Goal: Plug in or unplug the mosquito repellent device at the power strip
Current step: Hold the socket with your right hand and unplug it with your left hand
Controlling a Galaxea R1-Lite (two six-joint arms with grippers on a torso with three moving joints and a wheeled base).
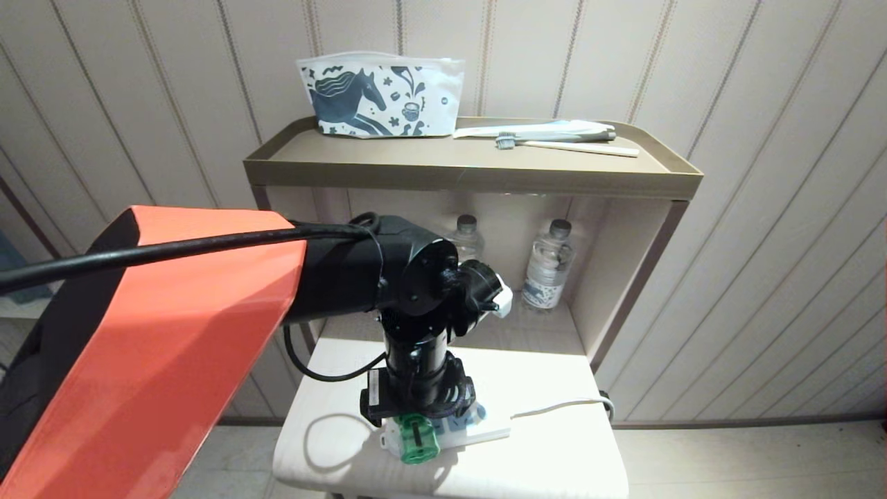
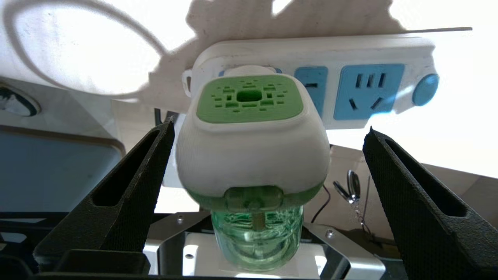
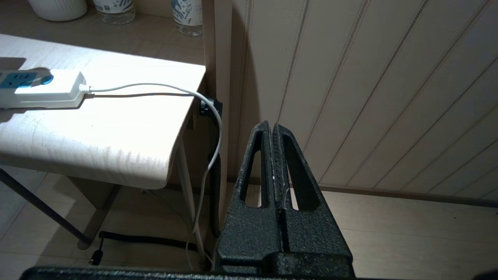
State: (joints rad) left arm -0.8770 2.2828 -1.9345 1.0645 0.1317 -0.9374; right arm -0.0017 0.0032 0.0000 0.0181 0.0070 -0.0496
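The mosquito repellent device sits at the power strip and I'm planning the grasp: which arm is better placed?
Left. The left gripper stands open around the mosquito repellent device at the power strip; the right gripper is shut, off beside the table.

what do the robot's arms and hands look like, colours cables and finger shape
The left arm has an orange shell, then black joints, with a black cable running along it. Both the left hand and the right hand have black, rough-textured, wedge-shaped fingers with hollow triangular cutouts.
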